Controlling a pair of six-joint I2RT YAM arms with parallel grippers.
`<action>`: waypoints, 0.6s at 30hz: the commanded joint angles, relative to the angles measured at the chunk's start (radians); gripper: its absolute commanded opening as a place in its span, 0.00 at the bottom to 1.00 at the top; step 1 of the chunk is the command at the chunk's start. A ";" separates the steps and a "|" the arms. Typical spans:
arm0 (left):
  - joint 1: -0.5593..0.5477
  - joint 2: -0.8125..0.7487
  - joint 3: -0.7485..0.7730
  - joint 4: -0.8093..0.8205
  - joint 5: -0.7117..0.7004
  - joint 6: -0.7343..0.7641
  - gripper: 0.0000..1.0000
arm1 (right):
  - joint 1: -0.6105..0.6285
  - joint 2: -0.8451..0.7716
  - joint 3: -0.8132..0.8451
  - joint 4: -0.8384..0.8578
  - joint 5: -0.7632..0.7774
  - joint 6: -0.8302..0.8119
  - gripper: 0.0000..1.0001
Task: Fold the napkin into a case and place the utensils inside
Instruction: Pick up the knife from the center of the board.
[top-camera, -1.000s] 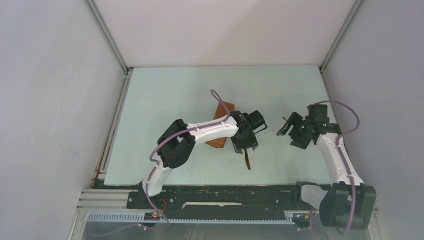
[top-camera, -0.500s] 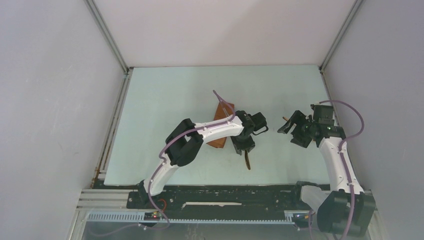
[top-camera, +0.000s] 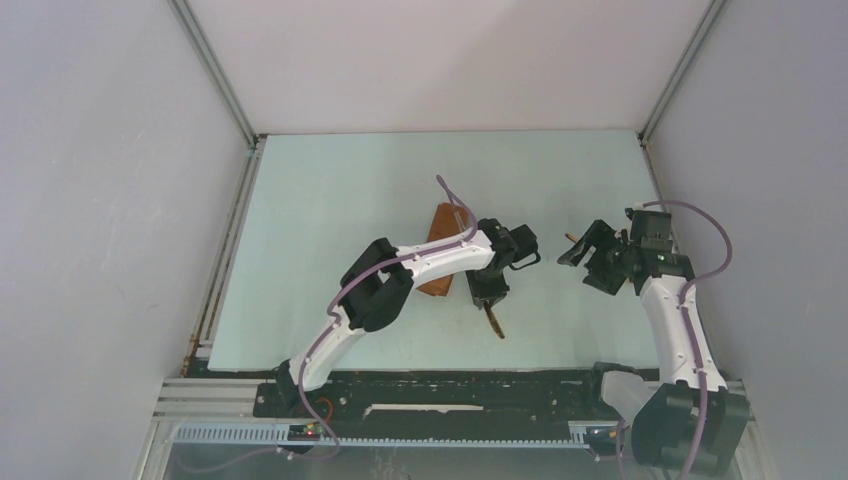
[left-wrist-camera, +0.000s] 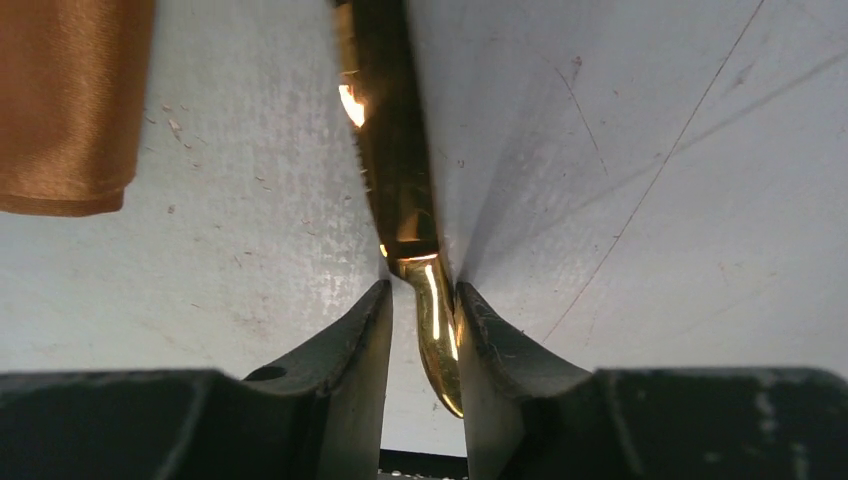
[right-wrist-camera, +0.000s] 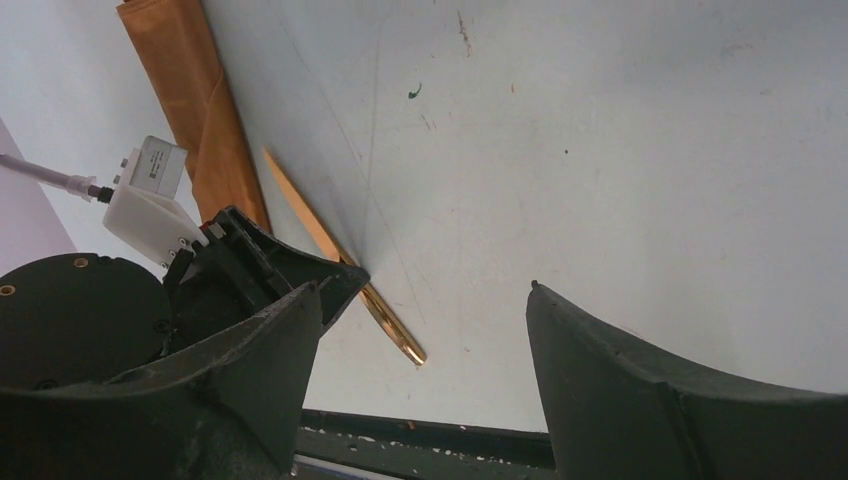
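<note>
Left fingers (left-wrist-camera: 360, 345) stand narrow, one on each side of the curved handle of the thin golden metal utensil (left-wrist-camera: 395, 170), which lies flat on the pale scuffed bench (left-wrist-camera: 650, 150). One pad looks to be touching the handle and a sliver of bench shows on the other side, so I can't tell if it's a real pinch.

Risks as I read them:
- The grip point is on the handle close to the blade and the metal is slick and rounded, so it could squirt out or pivot when squeezed.
- Even held near the middle, the long blade part could droop or swing on a lift, and aiming it into the pocket gets sloppy.
- The fingertips are down on the bench and could scrape, or skid the piece away.
- The narrow folded rust-orange satin cloth case (left-wrist-camera: 70, 100) lies just beside the utensil, apart from it. It's loose, so a dragged utensil or a wrist bump could shove it or undo the fold.

Pose: the left wrist is pitched down over the utensil, and the left arm (top-camera: 430, 262) reaches out across the near end of the case. Right fingers (right-wrist-camera: 640, 380) are spread wide and hold nothing. The right arm (top-camera: 675, 310) stands off to the right, well apart from the case. I can't make out a second utensil.
</note>
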 joint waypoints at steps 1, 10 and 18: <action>0.003 0.071 -0.026 -0.012 -0.107 0.093 0.32 | -0.014 -0.026 -0.005 0.019 -0.007 -0.026 0.82; -0.003 -0.010 -0.049 0.038 -0.162 0.335 0.00 | -0.031 -0.031 -0.005 0.020 0.002 -0.028 0.82; -0.045 -0.180 -0.142 0.081 -0.233 0.438 0.00 | -0.036 -0.024 -0.005 0.019 0.026 -0.024 0.81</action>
